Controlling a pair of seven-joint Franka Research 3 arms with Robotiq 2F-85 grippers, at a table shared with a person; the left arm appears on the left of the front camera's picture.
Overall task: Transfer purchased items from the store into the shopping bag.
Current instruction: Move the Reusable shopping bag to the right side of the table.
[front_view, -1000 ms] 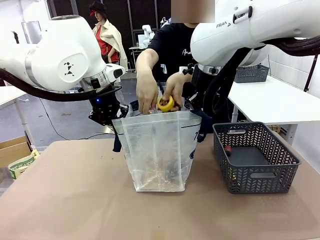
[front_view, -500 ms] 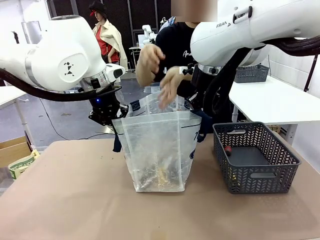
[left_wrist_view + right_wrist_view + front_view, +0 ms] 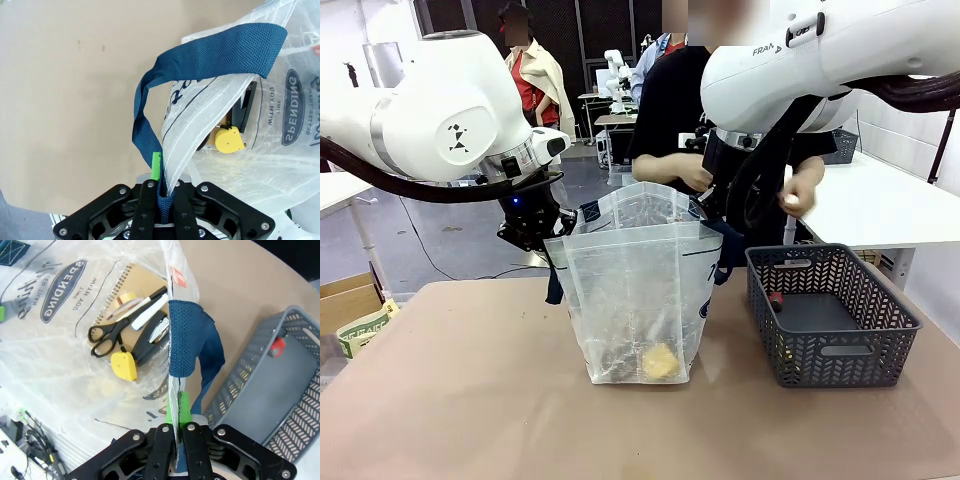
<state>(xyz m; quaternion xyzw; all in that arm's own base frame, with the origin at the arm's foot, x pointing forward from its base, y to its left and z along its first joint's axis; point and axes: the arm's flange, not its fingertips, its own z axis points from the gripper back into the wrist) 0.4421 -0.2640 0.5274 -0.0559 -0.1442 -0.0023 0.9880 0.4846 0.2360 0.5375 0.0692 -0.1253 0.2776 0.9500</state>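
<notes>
One yellow tape measure [image 3: 660,362], held above the mouth a second ago, now lies inside the translucent plastic shopping bag [image 3: 640,270] at the middle of the table [image 3: 470,400], with black scissors [image 3: 107,336] and a tan spiral notebook [image 3: 112,297]. The dark grey slotted plastic basket [image 3: 840,362] by the right edge holds one small red item [image 3: 776,298]. The left gripper [image 3: 162,192] and right gripper [image 3: 176,415] each pinch a navy strap handle [image 3: 145,125].

Your translucent bag [image 3: 640,290] stands upright, a yellow item [image 3: 660,362] at its bottom; the grey basket [image 3: 830,352] beside it holds a red item [image 3: 776,298].
</notes>
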